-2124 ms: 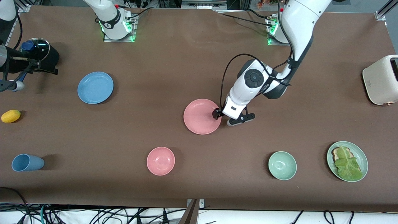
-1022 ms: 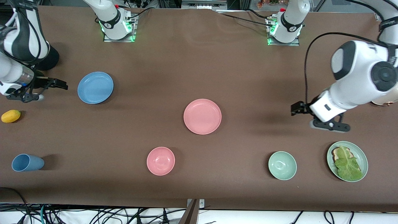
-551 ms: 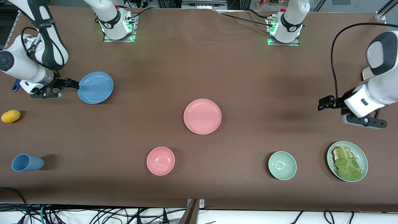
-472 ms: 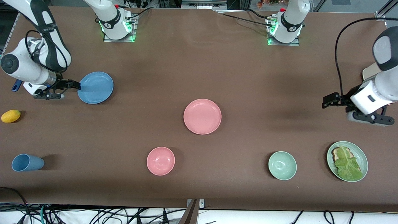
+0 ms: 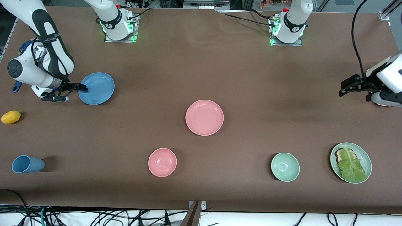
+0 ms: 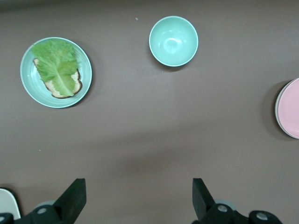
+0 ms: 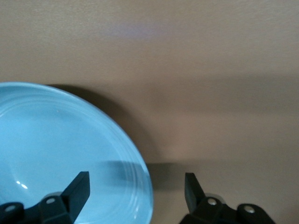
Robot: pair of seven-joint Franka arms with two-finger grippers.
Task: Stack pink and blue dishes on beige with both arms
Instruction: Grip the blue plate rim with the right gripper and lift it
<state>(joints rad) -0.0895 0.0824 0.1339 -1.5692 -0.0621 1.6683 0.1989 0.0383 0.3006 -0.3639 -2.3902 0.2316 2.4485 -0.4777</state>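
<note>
Right wrist view alone shows the right end effector [image 7: 135, 196] spread astride the blue plate [image 7: 56, 154] rim — left end effector [image 6: 135, 200] spread

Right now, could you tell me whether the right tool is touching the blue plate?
Cannot tell: in the right wrist view, the right tool straddles the blue plate's rim, fingers open, no contact or gap plainly visible.

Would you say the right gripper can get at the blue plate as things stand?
Probably yes: the right gripper is open at the blue plate, one finger over its rim, nothing between them.
</note>
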